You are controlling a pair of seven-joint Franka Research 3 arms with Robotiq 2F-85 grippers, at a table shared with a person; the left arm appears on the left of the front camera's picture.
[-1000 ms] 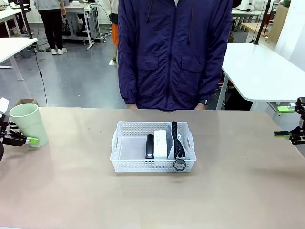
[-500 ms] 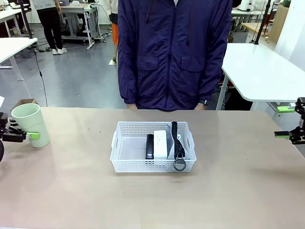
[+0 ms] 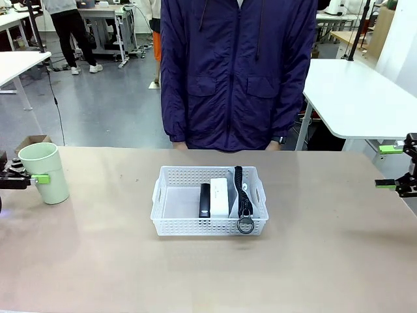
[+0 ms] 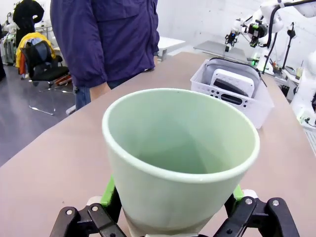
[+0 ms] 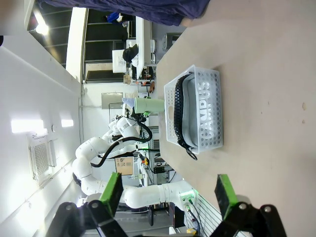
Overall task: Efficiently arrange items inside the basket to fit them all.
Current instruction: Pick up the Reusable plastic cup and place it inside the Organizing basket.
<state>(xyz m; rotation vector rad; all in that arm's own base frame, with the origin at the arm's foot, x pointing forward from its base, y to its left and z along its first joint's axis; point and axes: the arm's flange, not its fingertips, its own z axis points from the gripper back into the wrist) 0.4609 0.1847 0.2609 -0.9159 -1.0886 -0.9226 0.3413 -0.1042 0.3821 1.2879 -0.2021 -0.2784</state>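
I count four items and one basket. One pale green cup (image 3: 44,171) sits between the fingers of my left pincer (image 3: 26,179), which is clamped on its lower wall at the table's left end; in my left wrist view the cup (image 4: 180,163) fills the space just ahead of the pincer (image 4: 173,207), mouth up and tilted a little, and I see nothing inside it. Far ahead of that pincer, toward the middle of the table, stands the one white basket (image 3: 171,225). Three things lie in it side by side: one black stapler (image 3: 205,199), one white clock (image 3: 219,196) touching it, and one grey pouch (image 3: 242,195) with its black strap and ring (image 3: 245,225) draped over the near rim. The part of the basket on the side nearer my left pincer is bare.

My right pincer (image 3: 391,166) hovers at the table's right edge, well apart from the basket, fingers spread wide with nothing between them (image 5: 169,190).
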